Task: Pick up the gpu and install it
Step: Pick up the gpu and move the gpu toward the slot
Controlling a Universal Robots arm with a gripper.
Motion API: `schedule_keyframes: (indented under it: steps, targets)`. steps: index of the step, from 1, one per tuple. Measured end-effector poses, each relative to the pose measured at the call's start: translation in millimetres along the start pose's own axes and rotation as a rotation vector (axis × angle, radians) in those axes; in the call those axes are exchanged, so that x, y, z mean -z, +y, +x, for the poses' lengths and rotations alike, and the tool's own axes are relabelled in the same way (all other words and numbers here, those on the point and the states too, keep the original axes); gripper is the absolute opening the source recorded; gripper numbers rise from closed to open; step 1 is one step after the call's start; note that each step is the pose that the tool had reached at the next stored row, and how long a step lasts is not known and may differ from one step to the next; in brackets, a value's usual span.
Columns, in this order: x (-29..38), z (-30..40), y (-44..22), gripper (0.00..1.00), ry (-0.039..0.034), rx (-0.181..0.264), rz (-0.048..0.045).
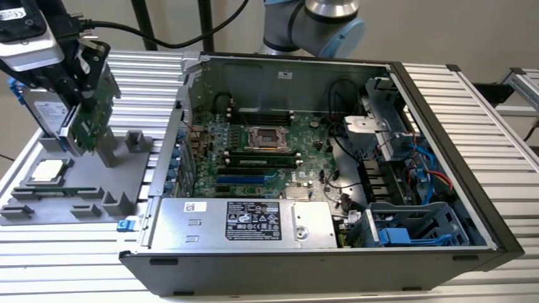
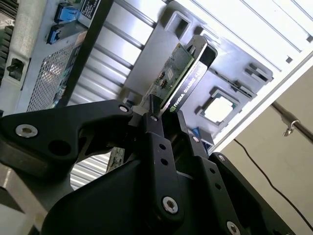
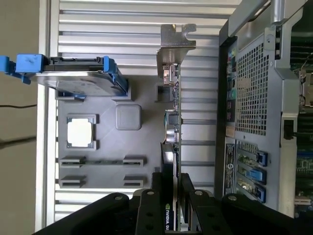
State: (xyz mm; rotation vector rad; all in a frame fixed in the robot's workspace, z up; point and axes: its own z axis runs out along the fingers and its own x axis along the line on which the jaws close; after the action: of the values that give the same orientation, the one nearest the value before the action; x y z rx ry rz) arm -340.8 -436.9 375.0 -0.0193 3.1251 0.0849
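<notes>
The open computer case (image 1: 337,268) is seen center-right in the exterior view. At upper left, at the gray holder (image 1: 93,184), the gpu (image 1: 93,126) is held on edge, long axis running from the clamped hand (image 1: 84,100) to its silver bracket (image 3: 175,44).

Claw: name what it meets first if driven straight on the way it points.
The claw grips the gpu, which fills that line; beyond it, probably the grey holder tray, depth unclear.
</notes>
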Motion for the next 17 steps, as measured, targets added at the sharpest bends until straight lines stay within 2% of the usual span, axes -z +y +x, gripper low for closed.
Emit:
schedule_keyframes:
  steps: [17]
  targets:
    - [16.1,-0.3,0.9,0.00,0.0002,0.001,0.0000]
